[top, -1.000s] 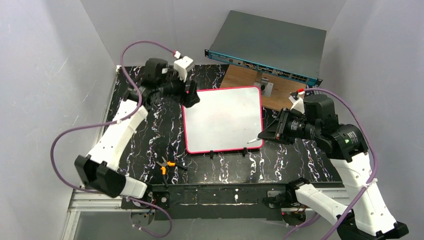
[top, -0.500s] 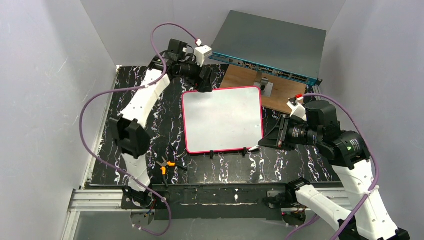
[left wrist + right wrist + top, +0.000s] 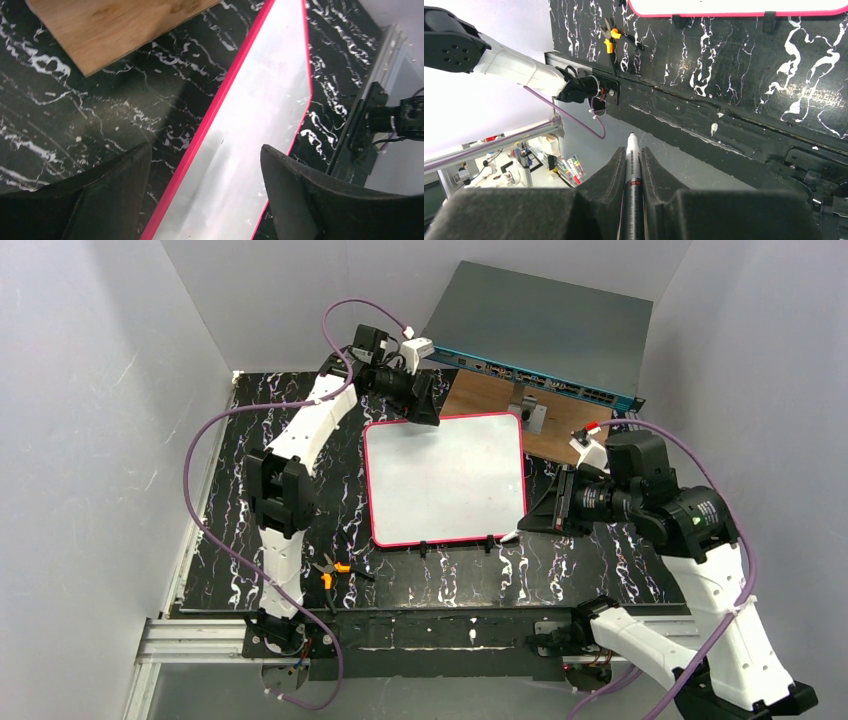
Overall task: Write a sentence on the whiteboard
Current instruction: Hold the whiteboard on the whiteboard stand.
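Observation:
The whiteboard stands tilted on the black marbled table, pink-red framed, and its surface is blank; no sentence shows on it. My left gripper hovers open over its far left corner. In the left wrist view the fingers straddle the board's red edge, and the gripper is empty. My right gripper is beside the board's near right corner, shut on a marker. The marker's white tip points at the board's front edge. The right wrist view shows only a strip of the board.
A grey-teal network switch stands at the back, with a wooden board and a small metal part in front of it. Orange-handled pliers lie near the table's front left. Two black clips hold the board's front edge.
My left arm has moved further right at the board's far left corner, stretched out toward the back. My right gripper with the marker has shifted slightly toward the front.

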